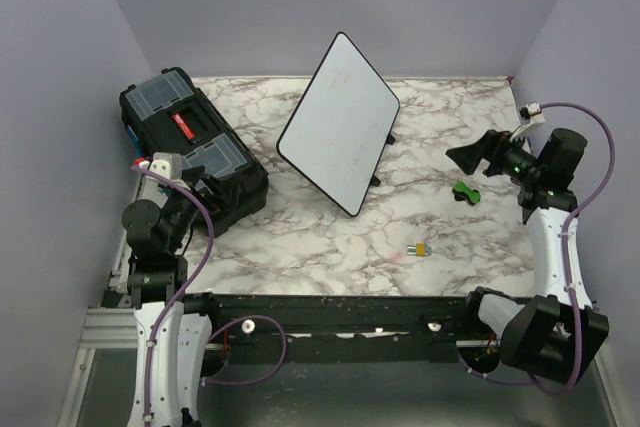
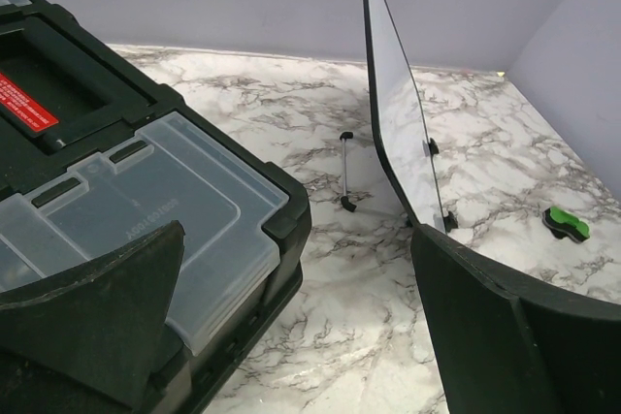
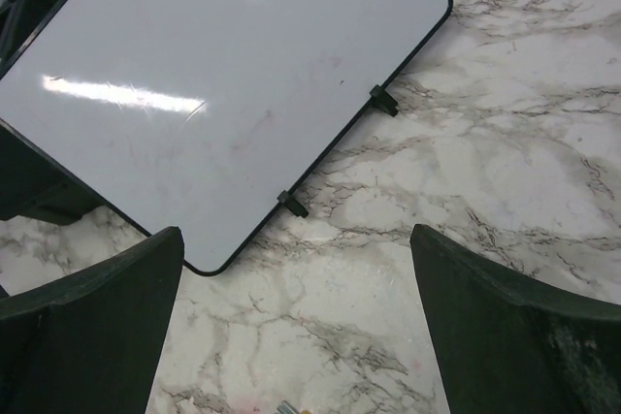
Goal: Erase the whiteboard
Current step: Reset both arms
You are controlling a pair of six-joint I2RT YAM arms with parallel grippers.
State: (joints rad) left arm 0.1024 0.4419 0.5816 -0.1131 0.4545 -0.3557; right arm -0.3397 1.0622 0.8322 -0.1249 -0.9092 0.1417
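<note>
The whiteboard (image 1: 338,122) stands tilted on the marble table (image 1: 300,247), faintly smudged.

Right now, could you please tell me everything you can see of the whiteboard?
The whiteboard is a flat, glossy white rectangle with a thin black frame, rounded corners and small black feet on one long edge. It stands tilted on that edge, mid-table, right of the black toolbox. No writing shows, only faint smudges. Only the marble table touches it.
</note>
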